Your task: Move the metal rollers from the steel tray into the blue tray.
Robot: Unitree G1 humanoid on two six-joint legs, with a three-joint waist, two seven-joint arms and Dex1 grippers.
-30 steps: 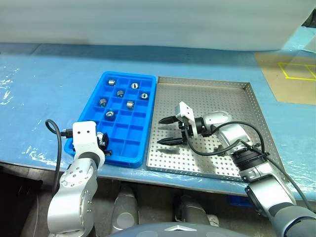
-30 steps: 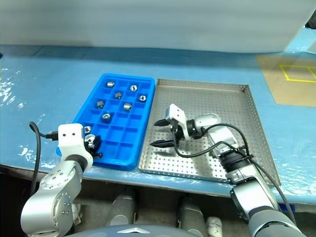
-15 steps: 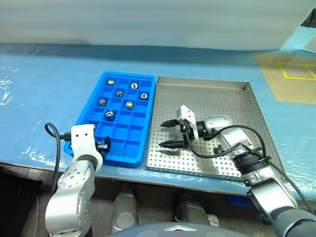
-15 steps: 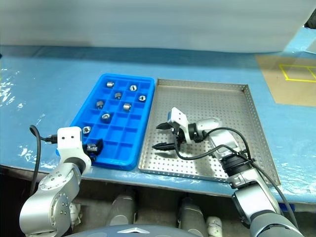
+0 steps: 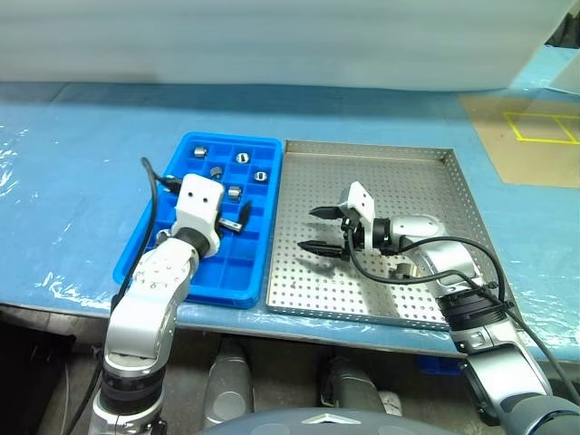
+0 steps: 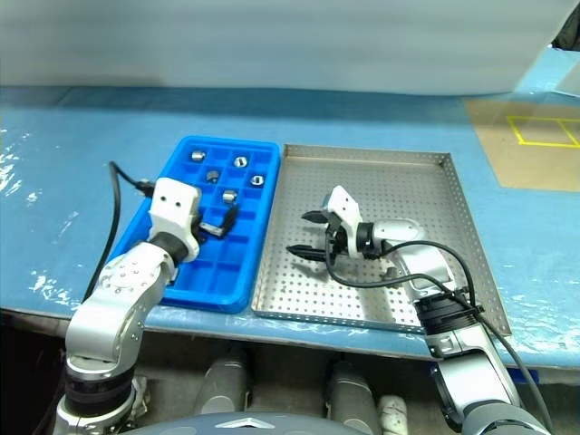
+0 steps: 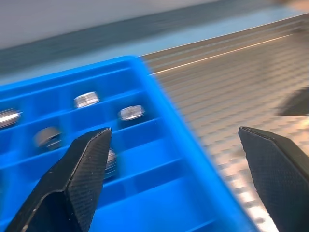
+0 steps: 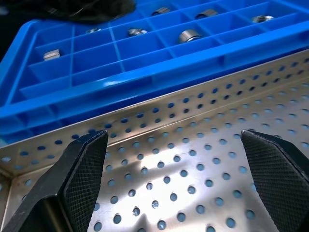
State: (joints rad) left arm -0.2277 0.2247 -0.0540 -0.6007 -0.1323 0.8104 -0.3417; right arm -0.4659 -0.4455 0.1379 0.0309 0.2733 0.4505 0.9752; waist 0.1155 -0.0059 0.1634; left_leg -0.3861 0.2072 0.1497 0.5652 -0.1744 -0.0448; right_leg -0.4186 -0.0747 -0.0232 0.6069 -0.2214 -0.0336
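Rollers (image 5: pixel 234 191) sit singly in cells of the blue tray (image 5: pixel 156 248), most in its far half, just ahead of and around the left gripper (image 5: pixel 231 217). That gripper hangs over the middle of the blue tray with its two black fingers spread wide and nothing between them. In the left wrist view, several rollers show beyond its fingertips (image 7: pixel 96 145), one partly hidden behind the nearer finger, and the tray's long rim runs between the two fingers, with perforated metal past the other one.

The right gripper (image 5: pixel 319 229) is over the steel tray (image 5: pixel 426 181), pointing toward the blue tray's side, its jaws also wide apart and empty. Beneath and between its fingers (image 8: pixel 87 159) the right wrist view gives bare perforated sheet, then the low steel rim touching the blue tray's wall, then rows of cells with rollers lying in the farther ones. A roller can be made out on the steel sheet near this gripper.

The two trays lie side by side, long edges touching, on a blue covered table (image 5: pixel 72 154). Well off to the right gripper's far side is a brown board (image 5: pixel 526 145) marked with yellow lines. No brand, label or readable writing can be made out on the trays, the rollers or the grippers.
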